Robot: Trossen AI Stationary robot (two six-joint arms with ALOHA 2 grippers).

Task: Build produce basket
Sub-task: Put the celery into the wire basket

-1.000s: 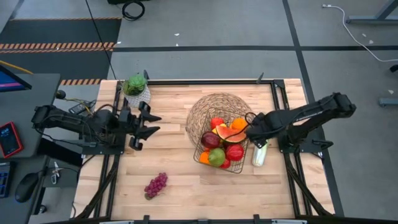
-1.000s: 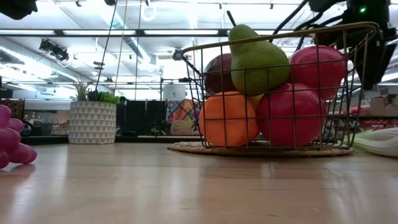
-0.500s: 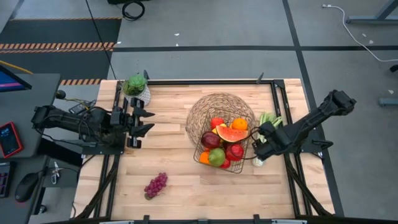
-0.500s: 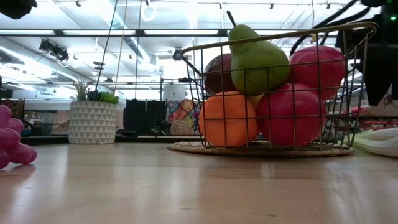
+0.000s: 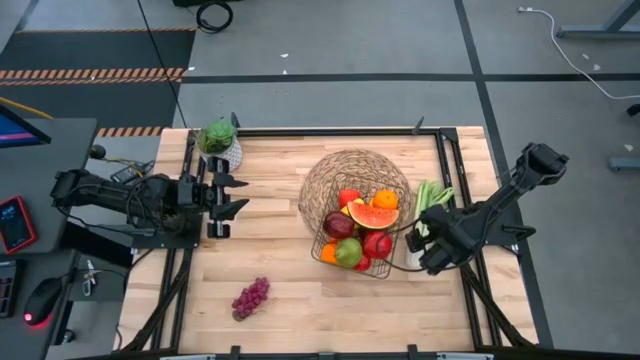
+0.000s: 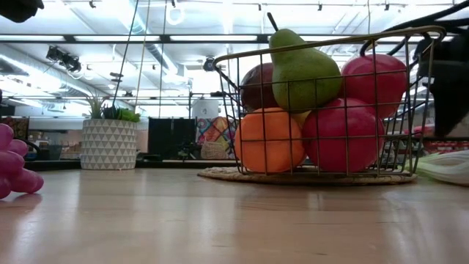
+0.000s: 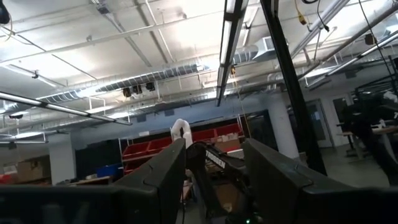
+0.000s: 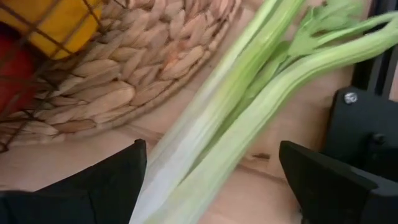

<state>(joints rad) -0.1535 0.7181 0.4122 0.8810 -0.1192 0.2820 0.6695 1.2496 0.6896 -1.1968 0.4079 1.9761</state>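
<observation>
Grey floor (image 5: 330,40) around table; ceiling strip lights (image 7: 233,12) overhead.

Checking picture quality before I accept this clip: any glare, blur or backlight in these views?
Low view: bright ceiling lights backlight the basket; grapes cropped at the edge. Left wrist view: ceiling glare, fingers dark. Right wrist view: celery close and soft. High view: evenly lit.

Right hand (image 5: 428,258) spread wide, left hand (image 5: 222,195) parked

Celery stalk (image 8: 211,124) base behind right gripper (image 5: 432,252)
</observation>
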